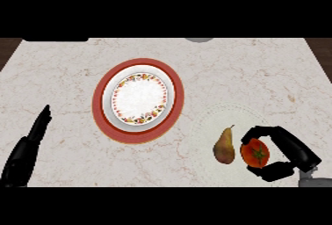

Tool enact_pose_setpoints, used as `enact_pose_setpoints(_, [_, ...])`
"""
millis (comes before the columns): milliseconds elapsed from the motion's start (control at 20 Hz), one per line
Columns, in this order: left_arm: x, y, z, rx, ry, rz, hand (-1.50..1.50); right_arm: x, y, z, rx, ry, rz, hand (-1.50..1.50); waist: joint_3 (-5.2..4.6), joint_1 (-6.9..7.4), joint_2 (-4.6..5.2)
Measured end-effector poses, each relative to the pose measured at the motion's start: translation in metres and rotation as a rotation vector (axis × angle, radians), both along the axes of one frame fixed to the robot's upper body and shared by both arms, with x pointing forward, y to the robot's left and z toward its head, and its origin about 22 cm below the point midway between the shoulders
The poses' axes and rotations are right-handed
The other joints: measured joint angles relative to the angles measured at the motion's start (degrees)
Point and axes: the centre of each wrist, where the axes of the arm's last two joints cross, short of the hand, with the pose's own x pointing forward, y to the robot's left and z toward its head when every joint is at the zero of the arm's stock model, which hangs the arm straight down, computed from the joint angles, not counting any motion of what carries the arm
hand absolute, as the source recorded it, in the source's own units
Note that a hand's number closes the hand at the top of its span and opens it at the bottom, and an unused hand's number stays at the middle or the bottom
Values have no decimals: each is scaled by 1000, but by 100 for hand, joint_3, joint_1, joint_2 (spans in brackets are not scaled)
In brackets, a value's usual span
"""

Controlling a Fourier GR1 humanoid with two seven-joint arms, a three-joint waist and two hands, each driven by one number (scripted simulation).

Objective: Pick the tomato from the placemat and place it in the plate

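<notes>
Tomato (255,153) sits at the lower right of the frame, on the pale placemat (224,115), and the right hand (290,154) is wrapped round it, fingers (258,131) curled over the top and thumb under: that's the grasp step. A pear (224,146) lies just to its left, close by. Next, I'd judge, comes a lift clear of the pear and a carry up-left to the plate (139,97), which rests on a red charger near centre. The left hand (27,147) rests at the lower left, fingers straight, released. Everything sits on a light marbled desk (253,66); dark floor shows at the upper corners.
</notes>
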Motion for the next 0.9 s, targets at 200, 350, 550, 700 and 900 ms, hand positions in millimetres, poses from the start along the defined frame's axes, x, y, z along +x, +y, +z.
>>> enact_pose_setpoints(200, [8,-4,4,0,-11,-24,0,39,1,17,-99,-39,35,150,7,139,41])
enact_pose_setpoints(350, [18,-13,9,-2,-29,-79,0,76,3,50,-274,-78,74,150,4,485,150])
enact_pose_setpoints(550, [28,-23,11,-3,-45,-127,0,118,6,86,-437,-120,100,150,9,757,246])
enact_pose_setpoints(700, [32,-26,12,-1,-53,-139,0,141,8,102,-486,-186,80,150,20,817,273])
enact_pose_setpoints(900, [36,-27,14,0,-60,-145,0,166,10,124,-476,-296,41,150,26,811,280])
